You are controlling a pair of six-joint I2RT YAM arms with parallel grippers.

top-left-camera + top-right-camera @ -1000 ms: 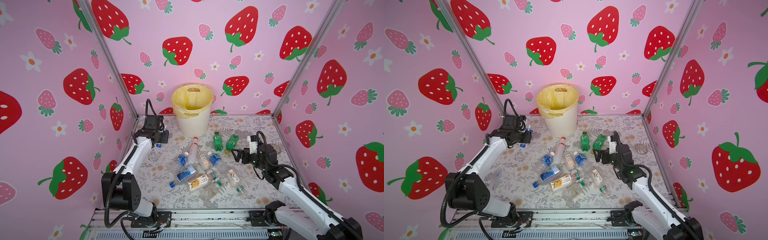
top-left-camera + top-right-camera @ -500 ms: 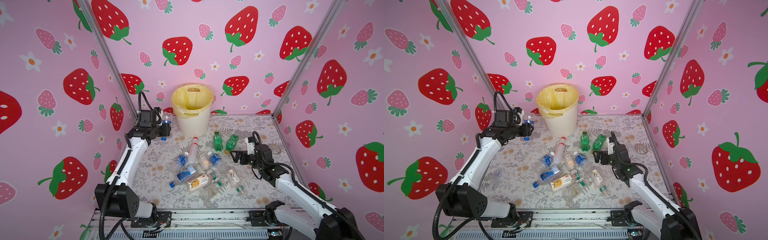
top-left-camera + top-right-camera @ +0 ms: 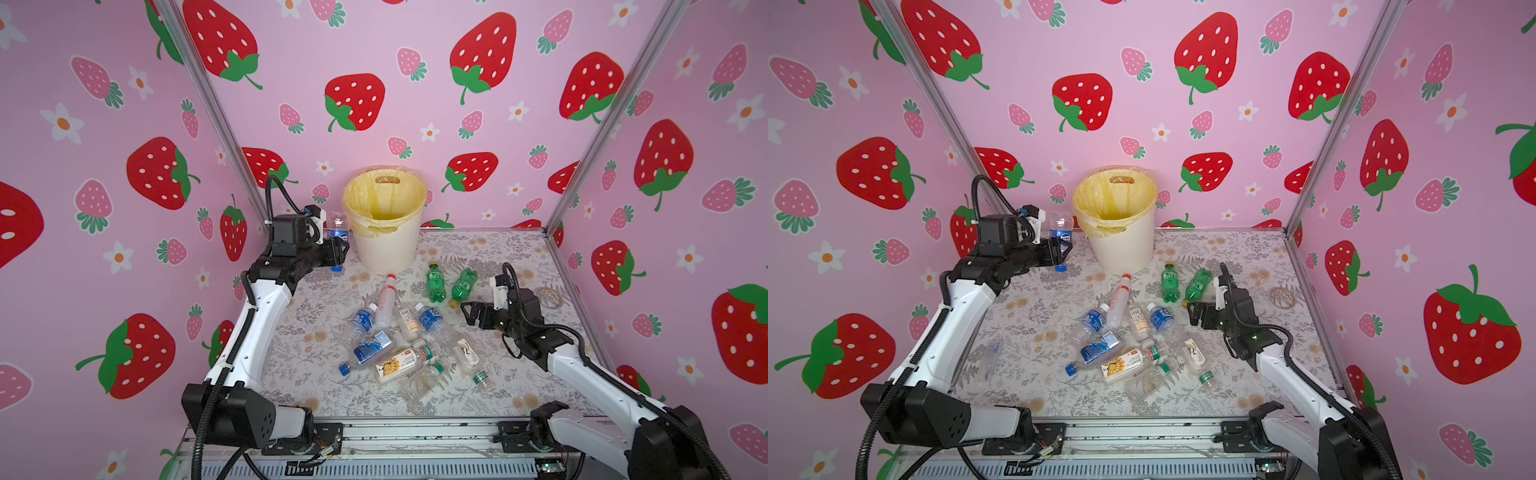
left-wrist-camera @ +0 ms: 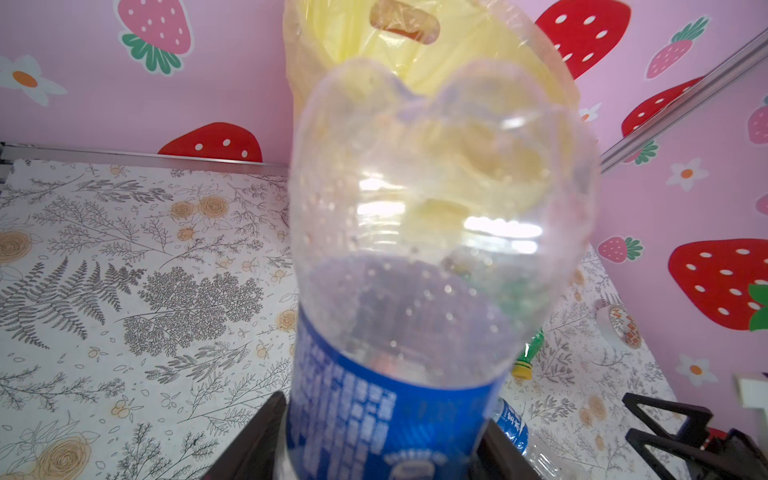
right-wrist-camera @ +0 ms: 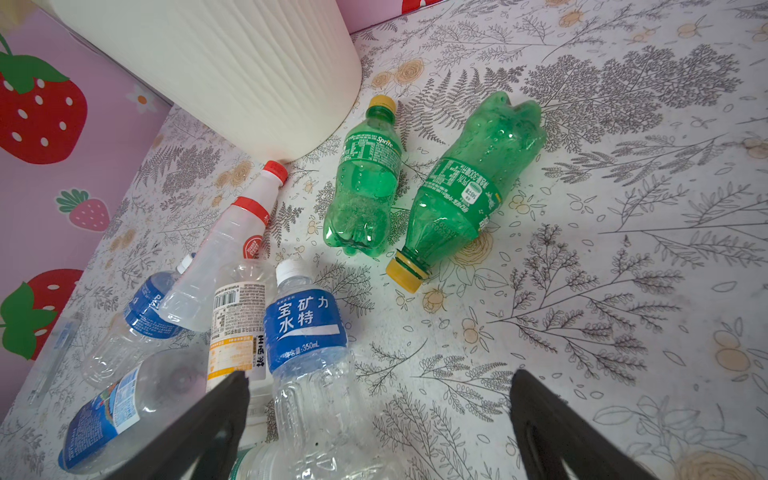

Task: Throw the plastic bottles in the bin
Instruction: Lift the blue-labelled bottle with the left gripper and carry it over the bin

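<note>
My left gripper (image 3: 338,251) is shut on a clear plastic bottle with a blue label (image 3: 338,226), held cap down just left of the bin (image 3: 386,249), below its rim. The wrist view shows the bottle (image 4: 415,249) between the fingers with the yellow-lined bin (image 4: 415,62) behind it. Several bottles (image 3: 399,345) lie in a pile mid-table, and two green ones (image 5: 365,183) (image 5: 469,187) lie nearer the bin. My right gripper (image 3: 469,313) hovers open right of the pile, its jaws (image 5: 378,415) over bare mat with no bottle between them.
A roll of tape (image 3: 549,297) lies near the right wall. A small clear item (image 3: 990,357) rests on the mat at the left. Pink strawberry walls close in three sides, and a metal rail (image 3: 415,432) runs along the front edge.
My left arm has lifted the blue-labelled bottle up and rightward, closer to the bin. The right gripper has dropped slightly toward the pile and stays open.
</note>
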